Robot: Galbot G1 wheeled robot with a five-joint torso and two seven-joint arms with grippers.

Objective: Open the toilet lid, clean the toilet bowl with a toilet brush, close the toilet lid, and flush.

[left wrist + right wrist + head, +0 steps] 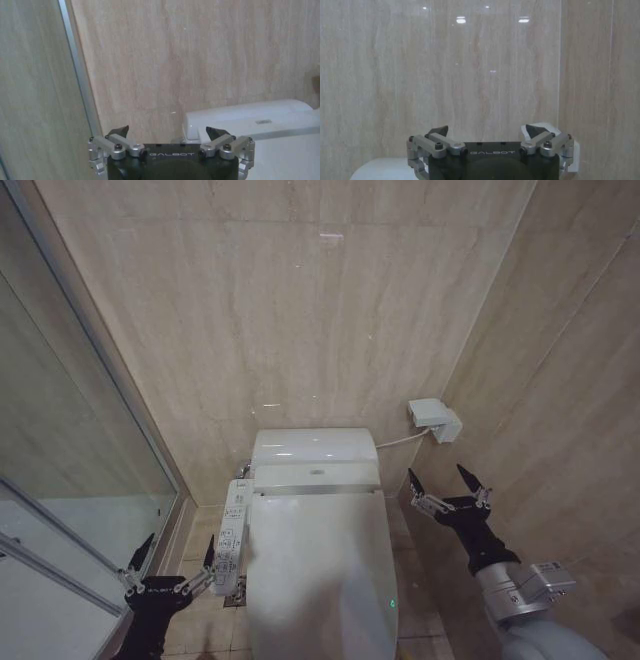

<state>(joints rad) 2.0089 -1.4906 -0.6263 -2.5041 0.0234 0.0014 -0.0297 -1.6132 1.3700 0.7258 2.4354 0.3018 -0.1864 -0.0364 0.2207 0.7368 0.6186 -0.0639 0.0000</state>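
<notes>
Both my grippers hang spread and empty on either side of the shut toilet.

My left gripper [170,565] sits low at the near left, jaws wide, holding nothing, beside the side control panel [232,538]; my right gripper [447,485] hovers to the right, jaws just as wide, below the wall socket [434,419]. Between them the toilet lid [318,575] lies flat and closed, reaching from the tank [313,450] toward me. I judge it a light, stiff, slippery plastic shell, best lifted by hooking under its near front edge.
</notes>
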